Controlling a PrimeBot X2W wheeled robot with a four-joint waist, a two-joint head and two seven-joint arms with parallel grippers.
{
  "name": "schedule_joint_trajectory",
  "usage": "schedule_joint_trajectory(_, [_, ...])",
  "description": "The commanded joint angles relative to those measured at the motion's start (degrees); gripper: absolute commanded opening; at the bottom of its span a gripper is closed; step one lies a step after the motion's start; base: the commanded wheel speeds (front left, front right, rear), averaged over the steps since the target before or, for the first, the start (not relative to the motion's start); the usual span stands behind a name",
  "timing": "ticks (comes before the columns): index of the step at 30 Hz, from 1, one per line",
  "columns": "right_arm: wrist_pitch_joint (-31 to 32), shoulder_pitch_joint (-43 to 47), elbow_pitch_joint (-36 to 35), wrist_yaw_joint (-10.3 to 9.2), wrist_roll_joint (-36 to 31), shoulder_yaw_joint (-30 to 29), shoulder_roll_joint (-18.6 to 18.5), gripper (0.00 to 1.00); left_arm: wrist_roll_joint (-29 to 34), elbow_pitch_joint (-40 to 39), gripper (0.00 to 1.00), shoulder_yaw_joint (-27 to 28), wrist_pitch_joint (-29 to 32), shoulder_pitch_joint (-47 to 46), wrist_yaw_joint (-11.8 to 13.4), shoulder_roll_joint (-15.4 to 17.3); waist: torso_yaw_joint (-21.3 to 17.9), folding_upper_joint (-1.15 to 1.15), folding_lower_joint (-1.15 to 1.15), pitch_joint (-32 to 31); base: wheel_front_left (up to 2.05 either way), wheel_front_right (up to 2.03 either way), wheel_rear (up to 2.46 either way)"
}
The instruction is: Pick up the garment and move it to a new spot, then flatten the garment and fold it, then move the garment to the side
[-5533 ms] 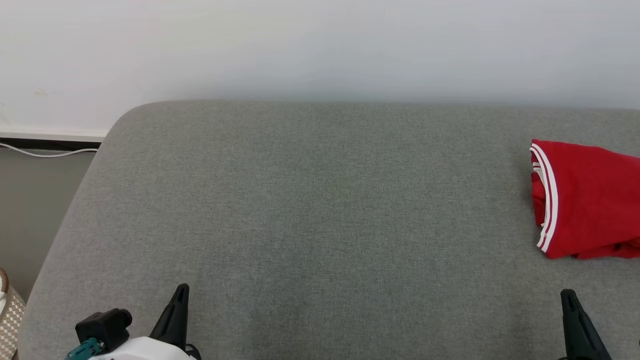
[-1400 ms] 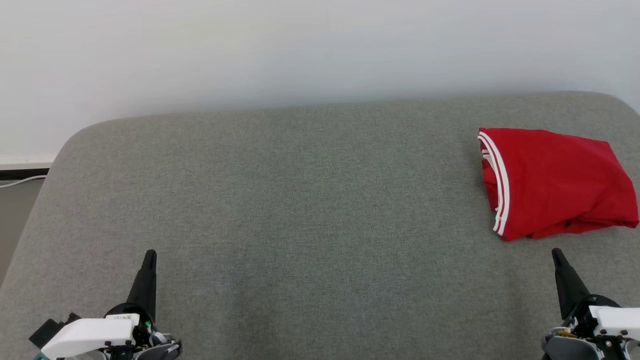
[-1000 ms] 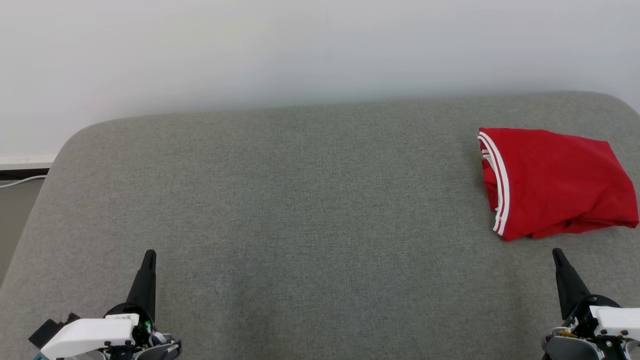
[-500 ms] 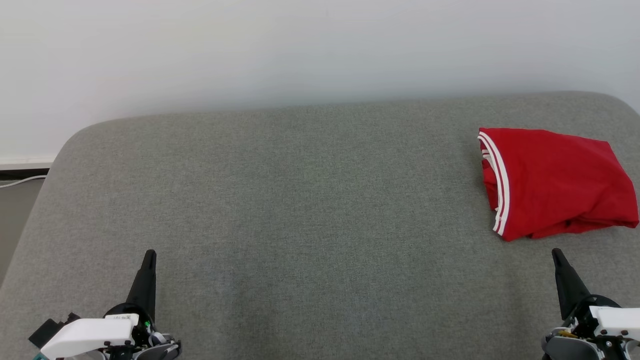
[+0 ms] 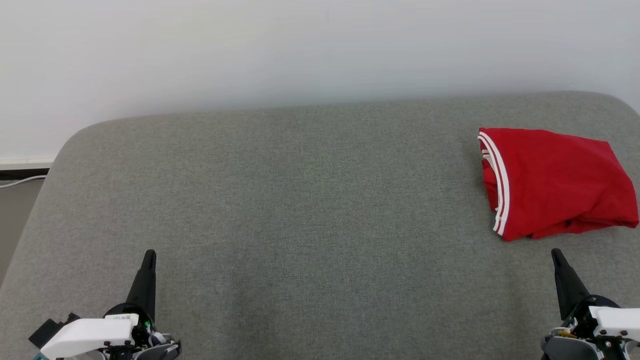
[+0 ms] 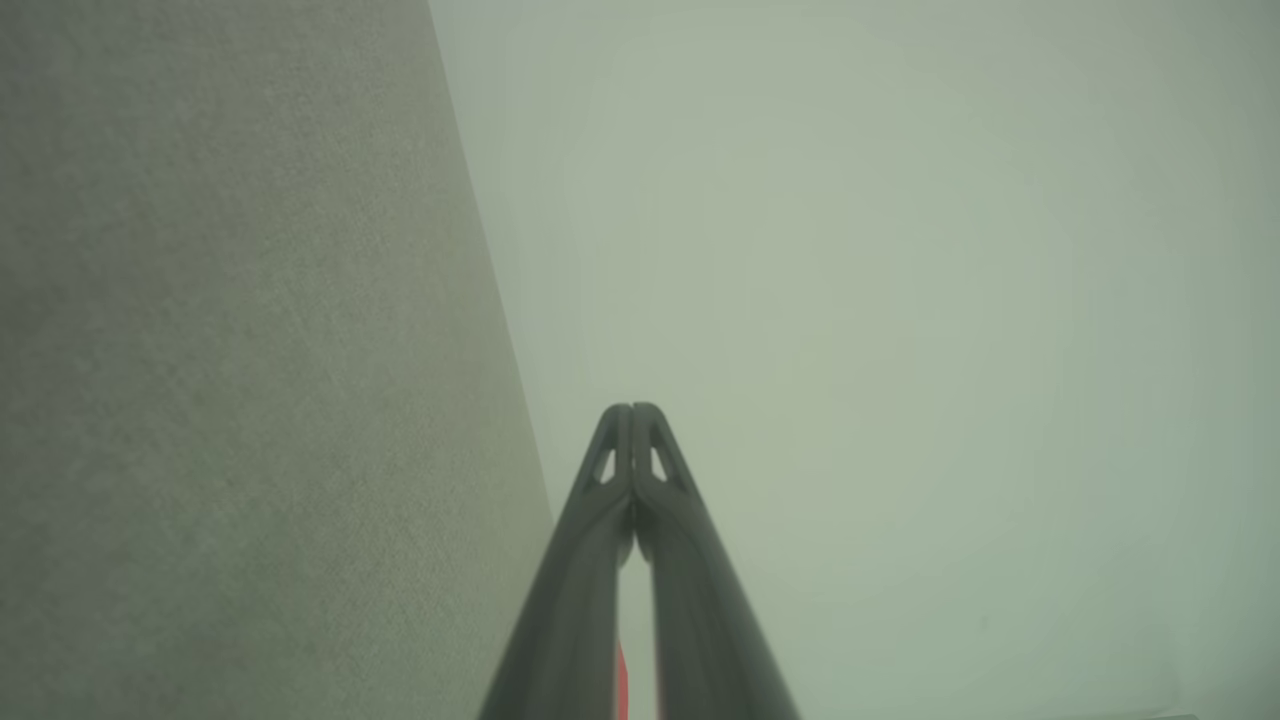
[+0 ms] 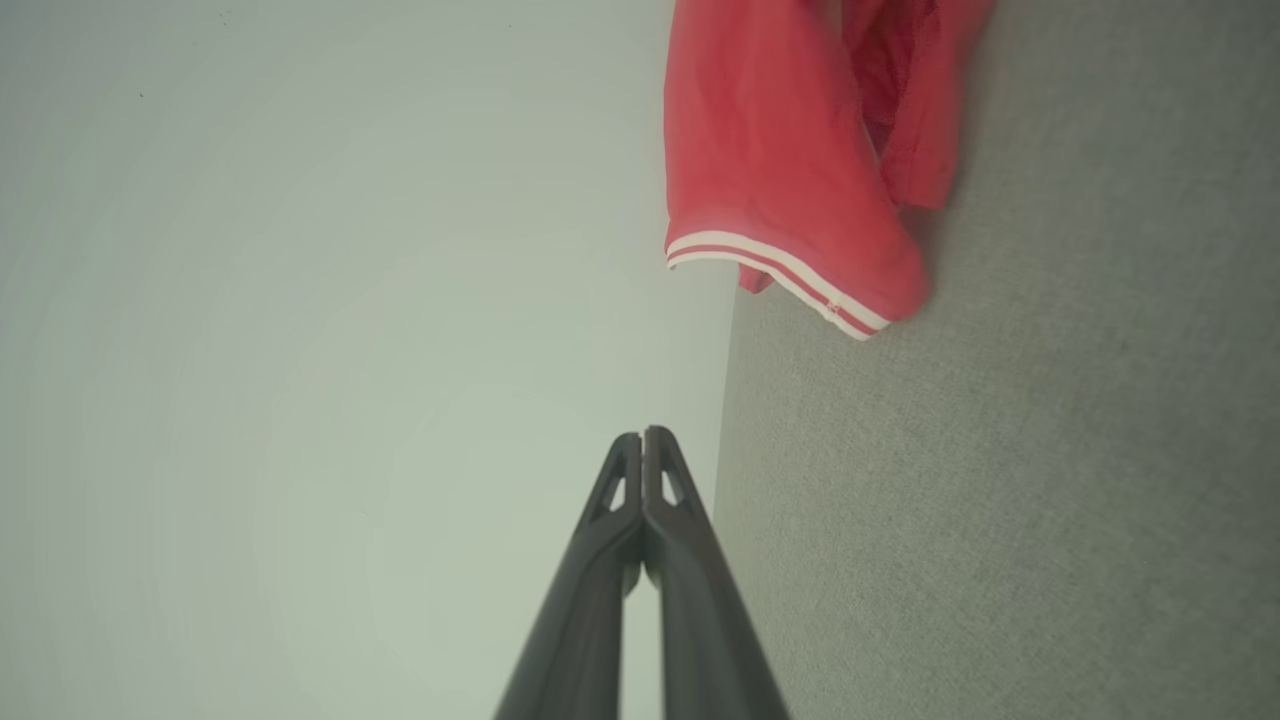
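**Head view.** A red cloth garment (image 5: 555,182) with a hem edged in 2 white stripes lies folded into a compact bundle at the right of the frame. Its striped edge faces frame left and its far end nearly reaches the right edge. It rests on a broad grey fabric-covered padded surface (image 5: 310,210) with rounded corners. The left tool (image 5: 149,256) sits at the lower left, its dark fingers pointing up the frame as 1 slim spike, well apart from the garment. The right tool (image 5: 556,254) sits at the lower right, near the garment's lower left corner but not touching it. A pale plain wall (image 5: 300,50) runs across the top, and a thin white cable (image 5: 20,181) shows at the left edge beside the padded surface.

**Left wrist view.** The 2 fingers of the left tool rise from the bottom centre and meet at their tips, clenched on nothing. The grey padding takes the left part of the frame and the wall takes the right.

**Right wrist view.** The right tool's 2 fingers are likewise pressed together at the tips, with nothing between them. The red garment is at the top, right of centre, its white-striped hem towards the fingers but clear of them. Grey padding lies on the right and the wall on the left.
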Motion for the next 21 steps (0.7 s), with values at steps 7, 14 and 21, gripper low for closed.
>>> schedule_joint_trajectory(7, [0.59,-2.53,-1.45,0.01,-0.44,1.05,-0.55,0.0,0.23,-1.3,0.0,1.92,0.24,-3.31,-0.43,0.49,0.0,0.0,0.0,0.0,0.0,0.0,0.0])
schedule_joint_trajectory(14, [0.65,-2.54,-1.44,0.01,-0.5,0.97,-0.5,0.0,0.26,-1.3,0.0,1.96,0.27,-3.31,-0.43,0.47,0.0,0.0,0.0,0.0,0.0,0.0,0.0])
schedule_joint_trajectory(21, [0.7,-2.55,-1.44,0.01,-0.55,0.91,-0.45,0.0,0.28,-1.3,0.0,1.98,0.29,-3.32,-0.43,0.45,0.0,0.0,0.0,0.0,0.0,0.0,0.0])
